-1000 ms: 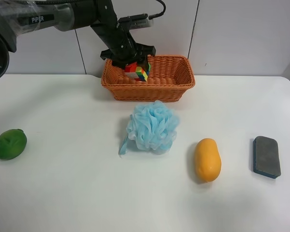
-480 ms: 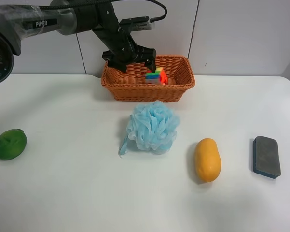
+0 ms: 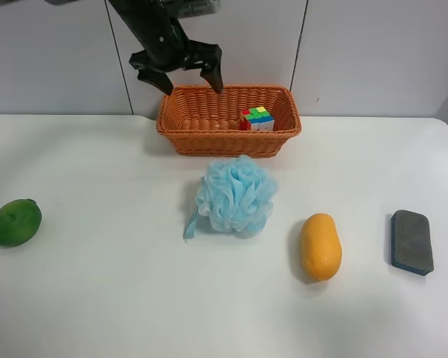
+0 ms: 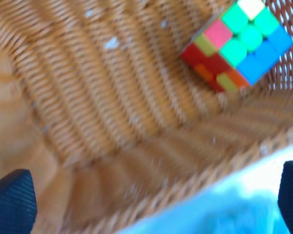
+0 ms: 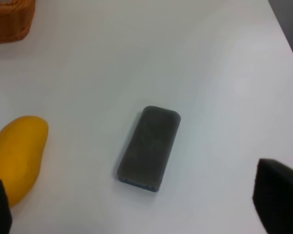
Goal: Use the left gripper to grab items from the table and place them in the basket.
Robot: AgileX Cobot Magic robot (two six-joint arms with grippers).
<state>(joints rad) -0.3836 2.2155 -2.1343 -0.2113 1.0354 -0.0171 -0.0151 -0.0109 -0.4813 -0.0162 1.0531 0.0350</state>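
Note:
The multicoloured puzzle cube (image 3: 257,118) lies inside the wicker basket (image 3: 209,138) at its right end; the left wrist view shows it (image 4: 236,43) on the woven floor (image 4: 112,107). My left gripper (image 3: 186,71) is open and empty, raised above the basket's left rear. On the white table (image 3: 119,298) lie the green fruit (image 3: 16,222), blue bath pouf (image 3: 235,196), mango (image 3: 320,246) and dark sponge (image 3: 412,242). My right gripper (image 5: 136,207) is open over the sponge (image 5: 148,148), with the mango (image 5: 15,156) beside it.
A white tiled wall (image 3: 373,52) stands right behind the basket. The table's right edge (image 5: 283,29) runs near the sponge. The basket's corner (image 5: 9,19) shows in the right wrist view.
The left gripper let go of the cube, which dropped to the basket's right end. The gripper then rose and moved back to the left, fingers open.

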